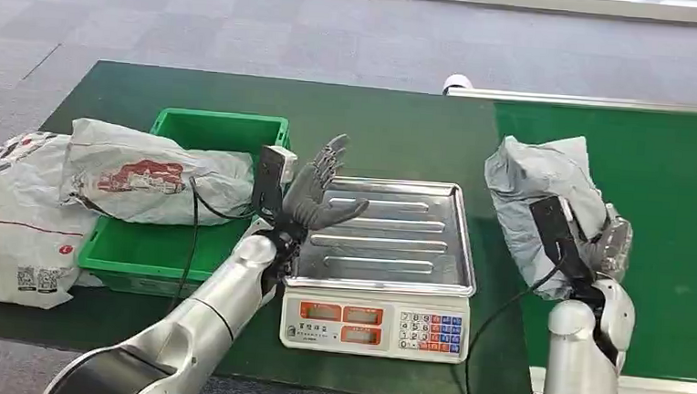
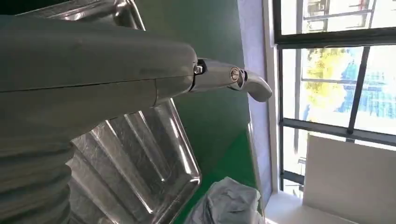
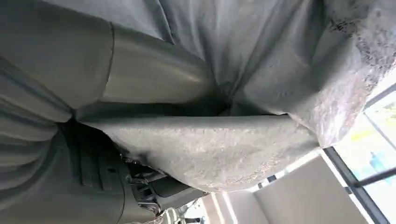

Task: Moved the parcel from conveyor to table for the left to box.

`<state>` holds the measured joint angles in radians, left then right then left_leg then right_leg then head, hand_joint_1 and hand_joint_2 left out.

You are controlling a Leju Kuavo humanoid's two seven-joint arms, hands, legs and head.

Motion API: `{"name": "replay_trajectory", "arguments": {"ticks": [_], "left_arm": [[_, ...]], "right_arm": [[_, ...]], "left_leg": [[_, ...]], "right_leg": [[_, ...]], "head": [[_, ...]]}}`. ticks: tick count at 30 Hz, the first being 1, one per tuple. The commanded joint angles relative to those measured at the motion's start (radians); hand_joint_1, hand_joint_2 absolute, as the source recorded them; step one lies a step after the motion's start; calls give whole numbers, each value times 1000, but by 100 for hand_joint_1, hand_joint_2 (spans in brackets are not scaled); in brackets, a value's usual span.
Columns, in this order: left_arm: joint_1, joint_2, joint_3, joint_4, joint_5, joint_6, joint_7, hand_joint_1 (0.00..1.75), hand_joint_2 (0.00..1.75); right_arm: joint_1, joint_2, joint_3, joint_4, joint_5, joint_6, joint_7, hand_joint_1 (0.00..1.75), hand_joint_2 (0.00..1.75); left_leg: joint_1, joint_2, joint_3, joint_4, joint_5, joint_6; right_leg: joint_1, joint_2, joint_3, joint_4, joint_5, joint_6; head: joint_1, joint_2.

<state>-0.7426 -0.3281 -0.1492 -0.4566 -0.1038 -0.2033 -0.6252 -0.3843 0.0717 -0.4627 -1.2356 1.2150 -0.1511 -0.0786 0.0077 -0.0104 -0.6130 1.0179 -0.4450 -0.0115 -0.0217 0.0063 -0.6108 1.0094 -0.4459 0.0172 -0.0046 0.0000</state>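
A grey plastic parcel [image 1: 539,192] is lifted at the left edge of the green conveyor [image 1: 672,226]; my right hand [image 1: 608,249] grips it from its right side. Up close in the right wrist view, the parcel [image 3: 261,70] is pressed against my thumb [image 3: 149,79]. My left hand [image 1: 316,193] hovers over the left rim of the steel scale tray [image 1: 388,231], fingers spread and holding nothing. The left wrist view shows its thumb [image 2: 224,77] above the tray [image 2: 135,154], with the parcel [image 2: 229,203] beyond.
A green box [image 1: 194,201] left of the scale holds a white-grey mailer bag [image 1: 145,174]. More bags [image 1: 10,222] lie at the table's left edge. The scale's keypad and display [image 1: 373,326] face me. A cable runs from my right hand down past the scale's right edge.
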Motion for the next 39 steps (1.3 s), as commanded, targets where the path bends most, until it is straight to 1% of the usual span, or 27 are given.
{"name": "replay_trajectory", "arguments": {"ticks": [1, 3, 4, 5, 6, 7, 10, 13, 14, 15, 18, 19, 20, 22, 24, 26, 27, 28, 29, 31, 33, 34, 36, 37, 39], "left_arm": [[10, 45, 49, -2, 17, 11, 0, 0, 175], [13, 46, 49, -6, 18, 16, 0, 0, 175], [12, 45, 48, -7, 18, 16, 1, 0, 175], [12, 45, 48, -7, 18, 16, 1, 0, 175], [12, 44, 48, -7, 18, 17, 1, 0, 175], [12, 44, 48, -7, 18, 17, 1, 0, 175], [12, 44, 48, -7, 19, 17, 2, 0, 175], [15, 44, 49, -10, 23, 23, 2, 0, 175], [17, 46, 49, -11, 25, 25, 1, 0, 175], [19, 47, 48, -12, 27, 26, 0, 0, 175], [12, 45, 44, -8, 28, 28, 4, 0, 175], [10, 43, 44, -5, 29, 27, 7, 0, 175], [8, 41, 42, -2, 30, 30, 9, 0, 175], [5, 39, 40, 2, 32, 38, 10, 0, 175], [4, 41, 38, 1, 37, 51, 9, 0, 175], [6, 42, 35, -2, 40, 61, 7, 0, 175], [10, 42, 33, -5, 44, 54, 8, 0, 175], [12, 41, 30, -7, 45, 55, 9, 0, 175], [13, 40, 30, -6, 45, 55, 9, 0, 175], [15, 36, 22, -11, 48, 53, 12, 0, 175], [15, 34, 22, -11, 48, 54, 12, 0, 175], [14, 34, 22, -12, 48, 54, 12, 0, 175], [14, 34, 22, -12, 48, 54, 12, 0, 175], [14, 35, 22, -11, 48, 53, 13, 0, 175], [14, 35, 22, -11, 48, 53, 13, 0, 175]], "right_arm": [[-87, -145, 174, 66, -168, -64, -47, 175, 175], [-103, -154, 191, 73, -192, -72, -49, 175, 175], [-105, -154, 193, 73, -192, -72, -49, 175, 175], [-105, -154, 193, 73, -192, -72, -49, 175, 175], [-104, -153, 195, 75, -193, -72, -48, 175, 175], [-104, -153, 195, 75, -193, -72, -48, 175, 175], [-102, -154, 197, 75, -195, -73, -47, 175, 175], [-101, -157, 210, 68, -221, -86, -48, 175, 175], [-107, -159, 225, 70, -228, -77, -48, 175, 175], [-117, -152, 239, 76, -257, -50, -52, 175, 175], [-139, -121, 323, 116, -229, -17, -46, 175, 175], [-142, -112, 356, 130, -216, -18, -44, 175, 175], [-148, -107, 399, 151, -214, -14, -42, 175, 175], [-161, -97, 487, 197, -228, -23, -45, 175, 175], [-160, -88, 566, 225, -287, -24, -70, 175, 175], [-150, -79, 619, 219, -292, -24, -71, 175, 175], [-135, -68, 647, 198, -301, -28, -58, 175, 175], [-129, -68, 661, 191, -311, -20, -48, 175, 175], [-127, -67, 664, 190, -311, -20, -48, 175, 175], [-103, -87, 692, 154, -344, -3, -30, 175, 175], [-101, -89, 692, 153, -346, -3, -29, 175, 175], [-102, -92, 691, 152, -347, -3, -29, 175, 175], [-102, -92, 691, 152, -347, -3, -29, 175, 175], [-103, -93, 691, 151, -349, -2, -29, 175, 175], [-103, -93, 691, 151, -349, -2, -29, 175, 175]], "left_leg": [[-1, 6, 5, -1, -2, 1], [-1, 4, 2, -1, -1, 1], [0, 6, 5, -1, -2, 1], [-1, 5, 3, -1, -1, 0], [-1, 6, 4, -1, -2, 0], [0, 3, 2, -1, -1, 0], [0, 4, 5, -2, -1, 0], [0, 2, 3, -1, -1, 0], [0, 5, 8, -3, -2, 1], [-1, 3, 3, -1, -1, 0], [-1, 7, 5, -1, -2, 0], [0, 6, 2, 0, -2, 0], [0, 9, 5, -1, -2, 0], [0, 6, 2, -1, -1, 0], [1, 10, 7, -3, -2, 0], [1, 6, 3, -1, -1, -1], [0, 7, 5, -2, -1, -1], [1, 9, 7, -3, -1, -1], [0, 6, 5, -2, -1, -1], [1, 5, 5, -2, -1, -1], [1, 2, 3, -1, 0, -1], [1, 3, 5, -2, -1, -1], [1, 1, 2, -1, 0, -1], [1, 2, 4, -2, -1, 0], [1, 1, 2, -1, 0, -1]], "right_leg": [[0, 4, 3, -1, 0, -2], [-1, 3, 1, 0, 0, -1], [-1, 5, 3, -1, 0, -1], [-1, 4, 1, -1, 0, -1], [-1, 4, 3, -1, 0, -2], [-1, 2, 1, -1, 0, -1], [0, 2, 4, -2, 0, -2], [0, 2, 2, -1, 0, -1], [1, 3, 7, -4, 0, -2], [0, 2, 2, -1, 0, -1], [0, 6, 3, -1, 1, -2], [0, 5, 1, 0, 1, -1], [0, 8, 3, -1, 1, -2], [0, 6, 1, -1, 1, -1], [1, 9, 4, -3, 2, -2], [2, 5, 1, -1, 1, -1], [2, 7, 2, -1, 1, -2], [2, 7, 5, -3, 1, -3], [2, 5, 3, -1, 0, -2], [3, 4, 4, -2, 0, -2], [2, 1, 2, -1, 0, -1], [2, 1, 4, -2, -1, -2], [1, 0, 1, -1, 0, -1], [1, 1, 3, -1, -1, -2], [1, 1, 2, -1, 0, -1]], "head": [[0, 0], [0, 0], [0, 0], [0, 0], [0, 0], [0, 0], [0, 0], [0, 0], [0, 0], [0, 0], [0, 0], [0, 0], [0, 0], [0, 0], [0, 0], [0, 0], [0, 0], [0, 0], [0, 0], [0, 0], [0, 0], [0, 0], [0, 0], [0, 0], [0, 0]]}}
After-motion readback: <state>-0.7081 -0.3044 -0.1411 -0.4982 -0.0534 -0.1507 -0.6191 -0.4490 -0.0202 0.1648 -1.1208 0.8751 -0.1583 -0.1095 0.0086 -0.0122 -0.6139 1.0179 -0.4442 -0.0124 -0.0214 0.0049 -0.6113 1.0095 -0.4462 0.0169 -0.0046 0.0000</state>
